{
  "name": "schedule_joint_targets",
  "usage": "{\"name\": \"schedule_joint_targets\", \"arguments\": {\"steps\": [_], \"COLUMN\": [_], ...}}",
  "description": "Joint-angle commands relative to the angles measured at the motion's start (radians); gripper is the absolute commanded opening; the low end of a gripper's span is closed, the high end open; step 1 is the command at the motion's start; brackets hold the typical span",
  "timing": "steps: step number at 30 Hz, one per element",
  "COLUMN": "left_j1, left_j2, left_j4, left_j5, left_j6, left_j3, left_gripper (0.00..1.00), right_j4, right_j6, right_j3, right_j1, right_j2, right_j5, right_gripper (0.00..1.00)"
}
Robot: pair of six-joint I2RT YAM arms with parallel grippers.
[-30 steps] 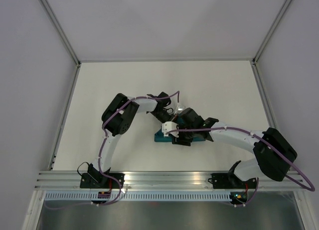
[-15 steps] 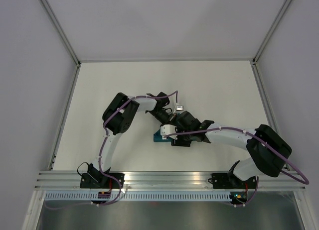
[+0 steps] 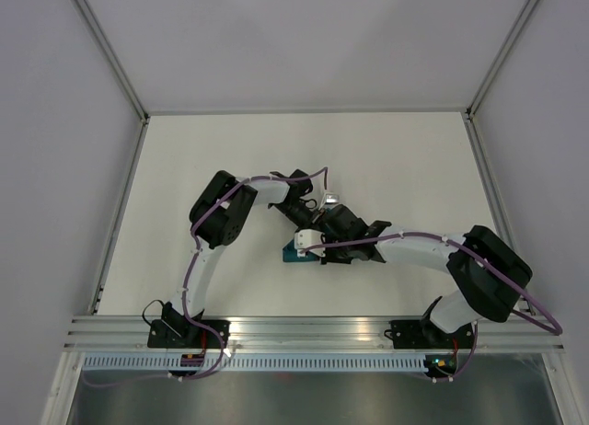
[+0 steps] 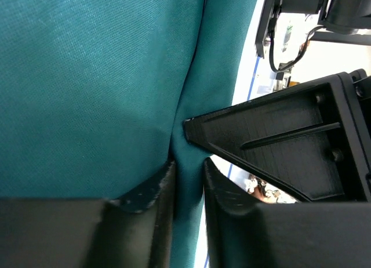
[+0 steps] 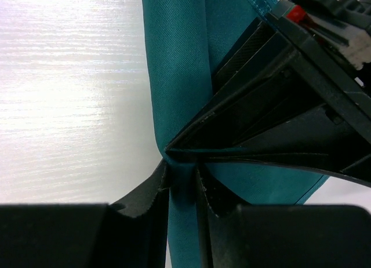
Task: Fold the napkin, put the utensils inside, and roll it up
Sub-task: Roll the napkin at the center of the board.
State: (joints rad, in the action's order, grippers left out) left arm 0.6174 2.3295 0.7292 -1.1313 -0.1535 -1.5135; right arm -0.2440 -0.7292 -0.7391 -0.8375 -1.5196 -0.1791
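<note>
The teal napkin point(image 3: 293, 253) lies folded mid-table, mostly covered by both arms. In the left wrist view the napkin point(image 4: 87, 76) fills the picture, and a fold of it runs between the jaws of my left gripper point(image 4: 188, 169). Those jaws stand slightly parted, with a sliver of light beside the cloth. My right gripper point(image 5: 181, 178) is shut on a fold of the napkin point(image 5: 174, 59), cloth touching both fingers. The two grippers meet tip to tip over the napkin. No utensils are in view.
The white table point(image 3: 396, 167) is walled by grey panels, with an aluminium rail point(image 3: 313, 328) along its near edge. Each wrist view is crowded by the other arm's black gripper body point(image 4: 284, 146), point(image 5: 278, 94).
The right arm has come down on the napkin and its jaws have closed on the cloth. The left jaws have loosened from a tight pinch. Less teal shows from above.
</note>
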Motion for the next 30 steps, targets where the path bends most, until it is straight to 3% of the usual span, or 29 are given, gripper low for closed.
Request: {"name": "schedule_joint_targets", "arguments": {"steps": [1,7,14,21,30], "left_j1": [-0.018,-0.079,-0.182,-0.289,-0.248], "left_j2": [0.002,-0.065,-0.173,-0.430,-0.729], "left_j4": [-0.044,-0.037,-0.079,-0.373,-0.700], "left_j5": [0.226,0.226,0.315,0.467,0.596], "left_j6": [-0.021,-0.001,0.074,0.212,0.129], "left_j3": [-0.017,-0.062,-0.076,0.093,0.429], "left_gripper": [0.35,0.46,0.45,0.44,0.42], "right_j4": [-0.043,-0.133,-0.259,-0.434,-0.751], "right_j6": [0.013,0.005,-0.016,-0.078,-0.213], "right_j3": [-0.023,-0.081,-0.172,-0.328,-0.618], "right_j1": [0.014,0.084,0.149,0.247,0.350], "right_j2": [-0.027,-0.066,-0.152,-0.322,-0.622], "right_j5": [-0.029,-0.155,-0.299,-0.448,-0.575], "right_gripper": [0.19,0.16,0.14,0.14,0.14]}}
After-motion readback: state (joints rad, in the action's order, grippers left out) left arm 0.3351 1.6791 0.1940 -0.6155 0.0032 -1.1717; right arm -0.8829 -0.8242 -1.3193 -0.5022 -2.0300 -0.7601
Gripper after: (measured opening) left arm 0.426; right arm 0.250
